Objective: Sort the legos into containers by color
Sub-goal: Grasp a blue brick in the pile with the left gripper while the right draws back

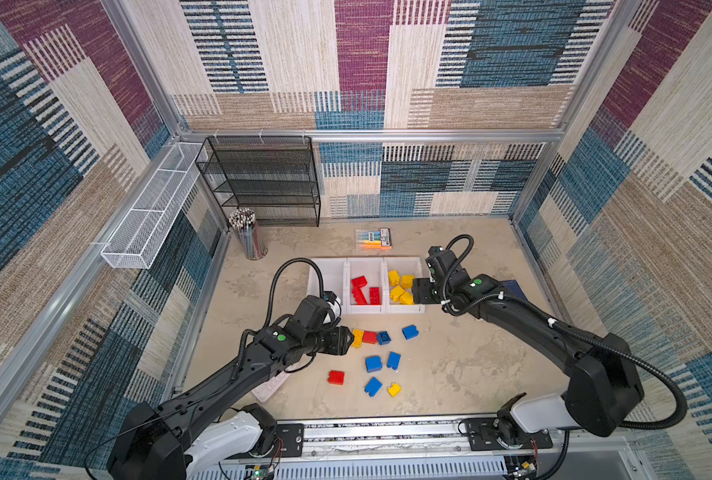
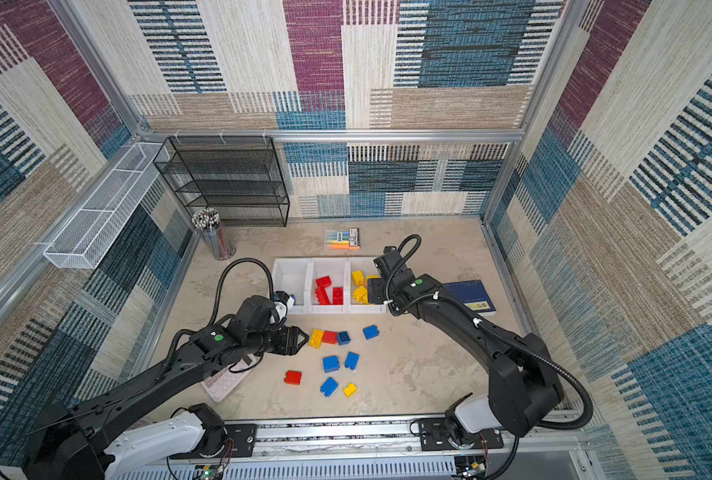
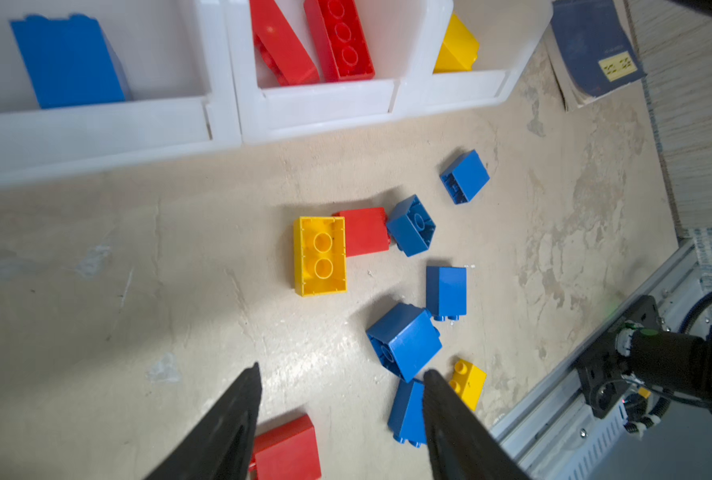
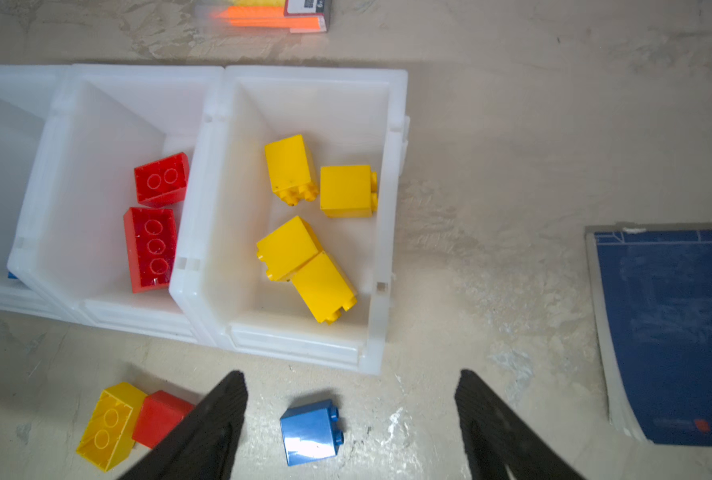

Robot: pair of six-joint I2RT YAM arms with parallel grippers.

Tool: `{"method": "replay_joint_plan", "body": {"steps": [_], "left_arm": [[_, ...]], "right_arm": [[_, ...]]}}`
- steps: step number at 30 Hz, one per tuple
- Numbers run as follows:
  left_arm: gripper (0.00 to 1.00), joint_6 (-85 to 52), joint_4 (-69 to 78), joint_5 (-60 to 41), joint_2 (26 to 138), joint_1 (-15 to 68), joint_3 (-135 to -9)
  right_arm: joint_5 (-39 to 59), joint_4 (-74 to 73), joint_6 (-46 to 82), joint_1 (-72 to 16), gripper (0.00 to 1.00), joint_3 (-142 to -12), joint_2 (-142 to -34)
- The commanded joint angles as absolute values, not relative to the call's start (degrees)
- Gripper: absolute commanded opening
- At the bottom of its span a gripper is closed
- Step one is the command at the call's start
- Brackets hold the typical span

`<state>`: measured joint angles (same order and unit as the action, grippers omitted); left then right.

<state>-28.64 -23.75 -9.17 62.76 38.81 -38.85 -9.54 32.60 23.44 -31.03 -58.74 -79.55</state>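
Right wrist view: right gripper [image 4: 352,373] released, empty, by the yellows' bin [image 4: 388,208]; left gripper [image 3: 342,369] spread empty above loose legos [image 3: 320,255], apparently to pick one

The left arm [image 1: 221,382] rises from the lower left of both top views and reaches toward the centre, forearm nearly level. Its wrist turns the left pincer [image 1: 347,337] [image 2: 303,338] to point rightward, held low. In the left wrist view its two black fingers [image 3: 237,415] stand moderately apart. The right arm [image 1: 524,328] climbs from the lower right, elbow high, forearm running up and left. The right pincer [image 1: 420,292] points downward just right of centre. In the right wrist view its fingers [image 4: 495,419] are spread wide.
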Motion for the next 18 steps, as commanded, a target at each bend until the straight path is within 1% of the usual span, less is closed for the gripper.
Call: {"method": "replay_joint_plan", "body": {"steps": [1,6,18], "left_arm": [[0.65,-32.12,-22.90,-9.73,64.84,41.44,-38.14],[0.66,-34.57,-19.16,-12.29,69.85,44.75,-37.92],[0.67,-32.96,-19.44,-15.14,87.07,50.32,-47.20]], "right_arm": [[-9.80,32.88,28.44,-31.07,0.82,-54.95,-75.27],[-9.70,32.76,31.92,-30.94,0.83,-49.31,-69.58],[-9.93,34.28,32.31,-30.87,0.85,-47.77,-67.85]]}}
